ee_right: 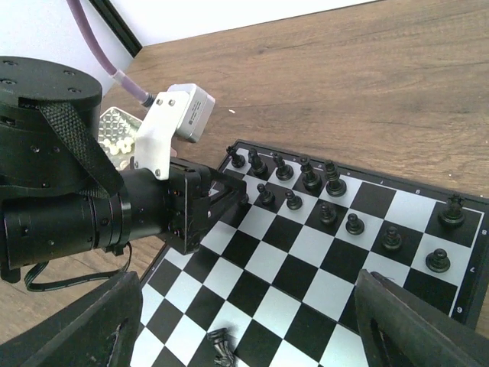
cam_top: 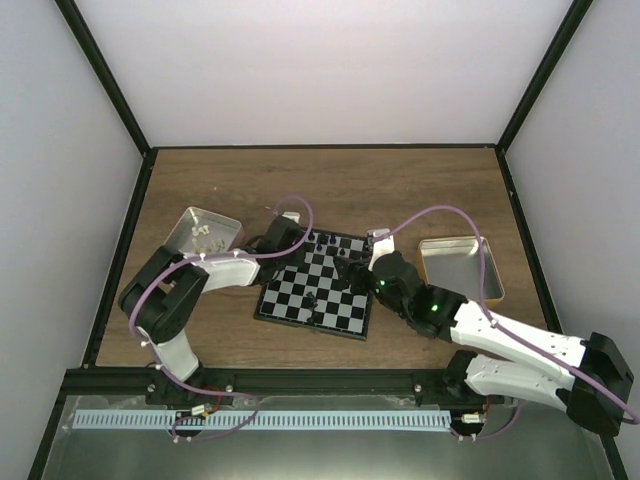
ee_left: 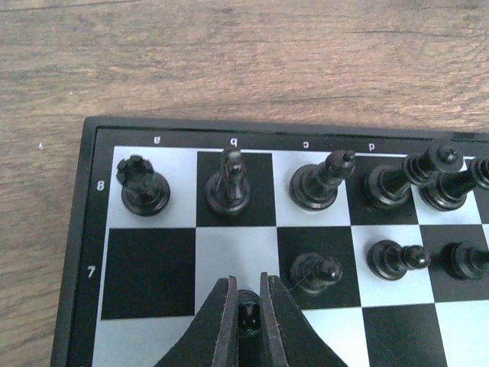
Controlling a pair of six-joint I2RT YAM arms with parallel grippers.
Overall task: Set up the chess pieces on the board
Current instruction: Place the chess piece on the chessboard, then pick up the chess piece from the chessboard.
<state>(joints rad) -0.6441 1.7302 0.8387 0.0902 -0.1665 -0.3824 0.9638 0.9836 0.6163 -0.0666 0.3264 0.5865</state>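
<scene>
The board [cam_top: 338, 312] lies mid-table, black and silvery squares. Black chess pieces stand in its two far rows: a rook [ee_left: 141, 186], a knight [ee_left: 229, 183], a bishop [ee_left: 321, 180] and pawns [ee_left: 315, 271]. My left gripper [ee_left: 246, 306] is shut on a black pawn [ee_left: 248, 317] low over the light b7 square, near the board's corner [cam_top: 308, 240]. My right gripper [ee_right: 248, 306] hangs open above the board's middle [cam_top: 358, 278], holding nothing. One black piece [ee_right: 221, 350] lies tipped over on the board between its fingers.
A tin [cam_top: 192, 222] with cream-white pieces sits left of the board, close behind my left arm. A tan-rimmed metal tin [cam_top: 458, 268] lies to the right, beside my right arm. A rook [ee_right: 452, 210] and pawn [ee_right: 438, 260] stand at the far row's other end.
</scene>
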